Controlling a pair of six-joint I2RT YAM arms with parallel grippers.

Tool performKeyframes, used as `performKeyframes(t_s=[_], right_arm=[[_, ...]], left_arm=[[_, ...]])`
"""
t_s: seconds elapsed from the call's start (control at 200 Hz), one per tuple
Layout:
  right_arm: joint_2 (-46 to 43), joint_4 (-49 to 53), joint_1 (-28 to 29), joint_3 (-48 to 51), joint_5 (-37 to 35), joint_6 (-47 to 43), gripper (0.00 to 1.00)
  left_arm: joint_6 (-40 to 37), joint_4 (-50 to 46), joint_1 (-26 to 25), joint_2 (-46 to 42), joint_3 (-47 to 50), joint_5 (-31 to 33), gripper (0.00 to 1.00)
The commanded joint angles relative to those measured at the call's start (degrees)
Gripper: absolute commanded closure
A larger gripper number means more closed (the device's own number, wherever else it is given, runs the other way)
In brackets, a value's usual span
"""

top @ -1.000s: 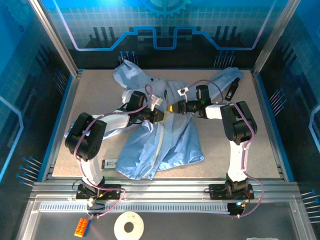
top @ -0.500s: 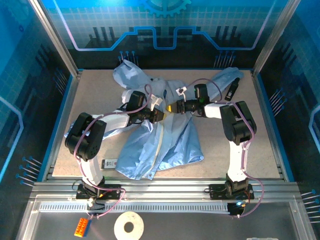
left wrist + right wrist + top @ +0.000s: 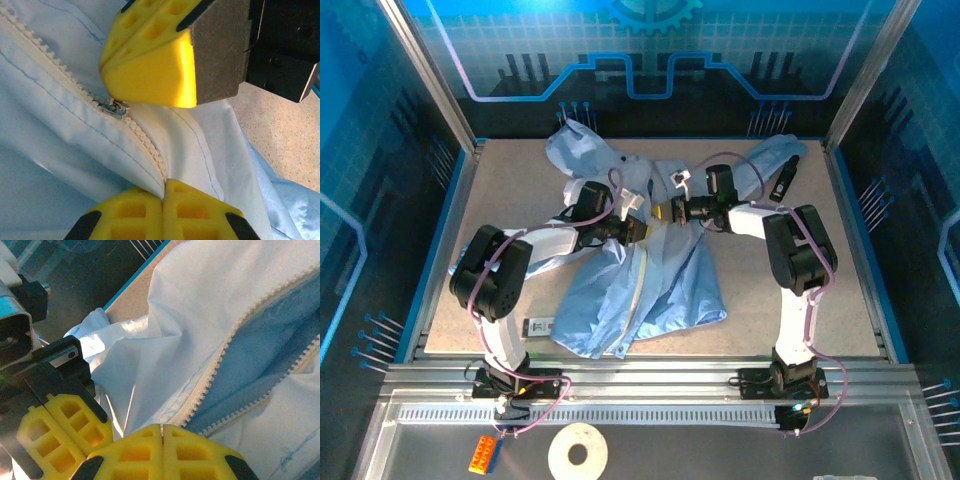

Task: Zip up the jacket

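The light-blue jacket lies spread on the table, its pale zipper strip running toward the near edge. Both grippers meet at mid-zipper. My left gripper is shut on the joined zipper strip just below the small metal slider; its fingertips pinch the fabric. My right gripper is shut at the slider, where the open teeth part into two rows above its closed fingertips. The slider itself is visible just outside those pads. The left gripper's yellow fingers sit close beside.
A small white-and-black tag lies on the table by the jacket's near-left hem. An orange brick and a tape roll sit beyond the front rail. Bare tabletop lies to the right, with blue frame rails around.
My right gripper has edged slightly toward the back of the table along the zipper. The left gripper has stayed nearly still, holding the strip.
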State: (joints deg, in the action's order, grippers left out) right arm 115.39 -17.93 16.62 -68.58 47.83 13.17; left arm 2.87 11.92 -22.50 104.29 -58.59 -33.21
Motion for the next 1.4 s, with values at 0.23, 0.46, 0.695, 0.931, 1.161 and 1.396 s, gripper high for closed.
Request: performKeyframes(t_s=[0.23, 0.46, 0.695, 0.931, 1.161, 1.396], right_arm=[[-2.7, -0.7, 0.0, 0.6, -9.7, -3.3, 1.0], [-2.5, 0.7, 0.2, -0.6, -13.8, -5.5, 1.0], [-2.0, 0.4, 0.2, -2.1, -18.3, -6.0, 1.0], [-0.7, 2.1, 0.2, -5.4, -20.7, -7.6, 1.0], [2.4, 7.3, -0.6, -12.6, -22.4, -10.4, 1.0], [7.5, 9.8, -1.3, -21.3, -23.9, -11.2, 1.0]], left_arm=[[-1.3, -0.6, 0.3, -3.6, 1.6, -2.4, 1.0], [-1.2, -0.4, 0.3, -4.2, 2.4, -2.6, 1.0], [-1.0, -0.1, 0.3, -4.3, 3.1, -2.9, 1.0], [-0.6, 0.4, 0.3, -4.1, 3.3, -3.5, 1.0], [-0.5, 0.4, 0.3, -4.2, 3.6, -4.1, 1.0], [-1.2, -0.1, 0.3, -3.6, 2.7, -4.3, 1.0]])
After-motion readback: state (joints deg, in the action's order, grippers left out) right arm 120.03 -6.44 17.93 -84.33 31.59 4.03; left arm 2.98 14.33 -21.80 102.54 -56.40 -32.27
